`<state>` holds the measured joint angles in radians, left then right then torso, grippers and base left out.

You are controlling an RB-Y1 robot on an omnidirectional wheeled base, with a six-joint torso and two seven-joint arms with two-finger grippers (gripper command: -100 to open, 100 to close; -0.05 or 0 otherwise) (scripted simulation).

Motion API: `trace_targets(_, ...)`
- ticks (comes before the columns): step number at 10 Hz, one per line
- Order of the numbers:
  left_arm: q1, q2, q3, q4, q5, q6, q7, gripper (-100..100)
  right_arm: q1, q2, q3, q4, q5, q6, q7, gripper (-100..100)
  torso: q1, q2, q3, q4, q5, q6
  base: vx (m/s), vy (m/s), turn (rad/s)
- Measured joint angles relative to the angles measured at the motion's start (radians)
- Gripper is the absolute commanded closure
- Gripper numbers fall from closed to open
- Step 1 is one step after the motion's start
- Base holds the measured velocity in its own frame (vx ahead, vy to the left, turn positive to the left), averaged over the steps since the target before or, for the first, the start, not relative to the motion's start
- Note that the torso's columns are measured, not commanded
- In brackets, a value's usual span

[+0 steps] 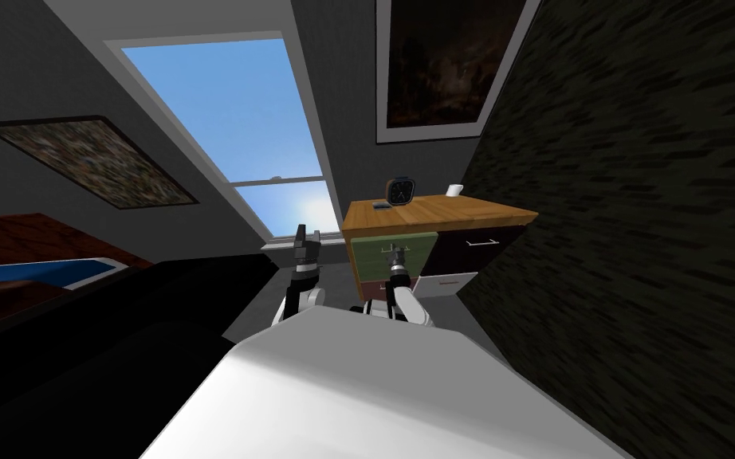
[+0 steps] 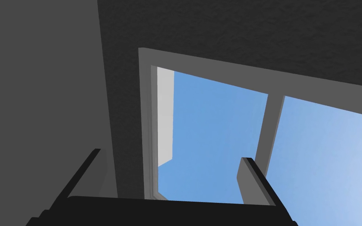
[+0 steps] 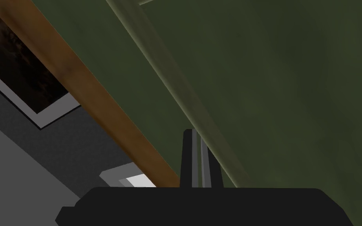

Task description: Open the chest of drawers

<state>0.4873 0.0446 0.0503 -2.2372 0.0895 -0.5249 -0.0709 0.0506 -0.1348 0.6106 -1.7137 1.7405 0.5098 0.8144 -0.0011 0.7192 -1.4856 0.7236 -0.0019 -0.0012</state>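
Drawer (image 3: 274,78), green, closed right end effector (image 3: 194,133) at it; left end effector (image 2: 171,155) open

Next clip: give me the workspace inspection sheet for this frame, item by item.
Surface: wooden top of the chest of drawers, against the dark textured wall.
Job's things: green drawer front, not visibly pulled out.
Clutter: dark-faced clock, small white cup and small dark flat item, all on the chest's top.
End effectors: right end effector at the green drawer's handle, fingers shut; grip on the handle cannot be told. Left end effector raised beside it, open, empty.
Cables: nothing seen.
Surroundings: window with blue sky left of the chest; dark framed picture above it.
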Motion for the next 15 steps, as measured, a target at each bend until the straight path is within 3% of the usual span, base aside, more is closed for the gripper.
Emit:
trace_targets(6,0.0,0.0,0.0,0.0,0.0,0.0,0.0,0,-0.037,0.003,0.044,0.08,0.124,0.093,0.046,-100,0.004,0.003,0.002,-0.004,0.0,-0.003,-0.048,-0.021,0.037)
trace_targets(8,0.0,0.0,0.0,0.0,0.0,0.0,0.0,0,-0.035,0.0,0.049,0.083,0.144,0.101,0.098,-100,0.006,0.002,0.002,-0.002,0.0,-0.003,-0.029,-0.011,0.013)
trace_targets(11,0.0,0.0,0.0,0.0,0.0,0.0,0.0,0,-0.046,0.006,0.054,0.103,0.155,0.113,0.094,-100,0.006,0.002,0.001,-0.003,0.0,-0.004,0.001,-0.003,0.002)
trace_targets(15,0.0,0.0,0.0,0.0,0.0,0.0,0.0,0,-0.06,-0.013,0.081,0.139,0.217,0.16,0.112,-100,0.008,0.001,0.002,-0.006,0.0,-0.005,-0.035,-0.011,0.02)
